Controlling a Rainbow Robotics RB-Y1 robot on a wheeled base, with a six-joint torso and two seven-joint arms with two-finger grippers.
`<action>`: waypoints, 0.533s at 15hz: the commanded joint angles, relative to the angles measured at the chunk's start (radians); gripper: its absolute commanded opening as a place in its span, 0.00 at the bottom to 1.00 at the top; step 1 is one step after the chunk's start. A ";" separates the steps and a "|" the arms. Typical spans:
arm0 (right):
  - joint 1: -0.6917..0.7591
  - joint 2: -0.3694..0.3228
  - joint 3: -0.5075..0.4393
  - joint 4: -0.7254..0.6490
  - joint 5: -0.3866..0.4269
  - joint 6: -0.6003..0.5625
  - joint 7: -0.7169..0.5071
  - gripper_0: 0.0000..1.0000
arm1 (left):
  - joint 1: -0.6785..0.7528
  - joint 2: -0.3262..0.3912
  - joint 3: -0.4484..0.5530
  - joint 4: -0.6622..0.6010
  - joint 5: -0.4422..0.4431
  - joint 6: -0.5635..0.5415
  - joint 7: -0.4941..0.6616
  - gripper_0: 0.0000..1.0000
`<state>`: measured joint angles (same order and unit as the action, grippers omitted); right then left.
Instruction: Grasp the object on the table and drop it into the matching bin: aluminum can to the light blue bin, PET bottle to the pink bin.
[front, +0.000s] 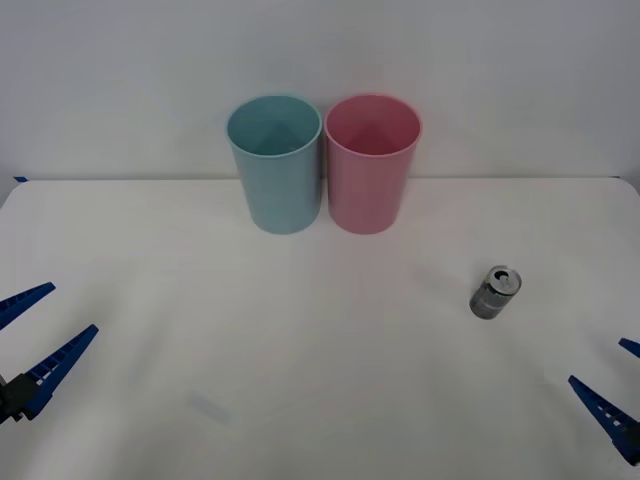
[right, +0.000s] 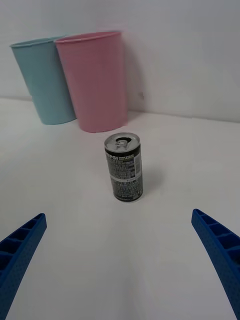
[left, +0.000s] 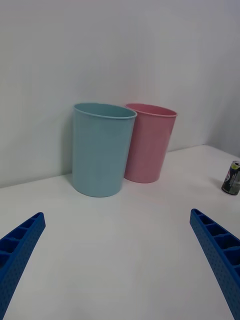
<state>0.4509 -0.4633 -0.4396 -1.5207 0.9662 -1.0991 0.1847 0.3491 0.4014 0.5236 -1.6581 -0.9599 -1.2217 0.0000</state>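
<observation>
Starting at your left, the left gripper (front: 30, 345) is hovering well above the near left corner of the white table (front: 300, 350), its blue ribbed fingers (left: 20, 250) spread wide apart and holding nothing. In its wrist view you are looking across bare tabletop at both bins, with the can showing small at the far edge.

Moving toward the middle, the light blue bin (front: 277, 165) and the pink bin (front: 370, 163) are standing upright side by side at the back of the table, just beside each other, blue on the left.

Further right, the aluminum can (front: 495, 292) is standing upright on the table, pull-tab top up, well apart from the bins and nearer to you than they are.

At the far right, the right gripper (front: 612, 395) is moving near the table's front right edge with its fingers (right: 215, 245) spread wide. The can (right: 124, 166) is sitting ahead of that open gap, roughly centred between the fingers but beyond their tips, untouched.
</observation>
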 joint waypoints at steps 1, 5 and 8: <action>-0.021 0.002 0.027 0.045 -0.001 0.005 0.005 1.00 | 0.000 0.000 0.000 0.000 0.000 0.000 0.000 1.00; -0.078 0.002 0.071 0.117 -0.001 0.019 0.018 1.00 | 0.000 0.000 0.000 0.000 0.000 0.000 0.000 1.00; -0.138 0.026 0.090 0.162 0.017 0.035 0.033 1.00 | 0.000 0.000 0.000 0.000 0.000 0.000 0.000 1.00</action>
<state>0.3287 -0.4475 -0.3515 -1.3676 0.9706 -1.0693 0.2148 0.3491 0.4014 0.5236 -1.6581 -0.9599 -1.2217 0.0000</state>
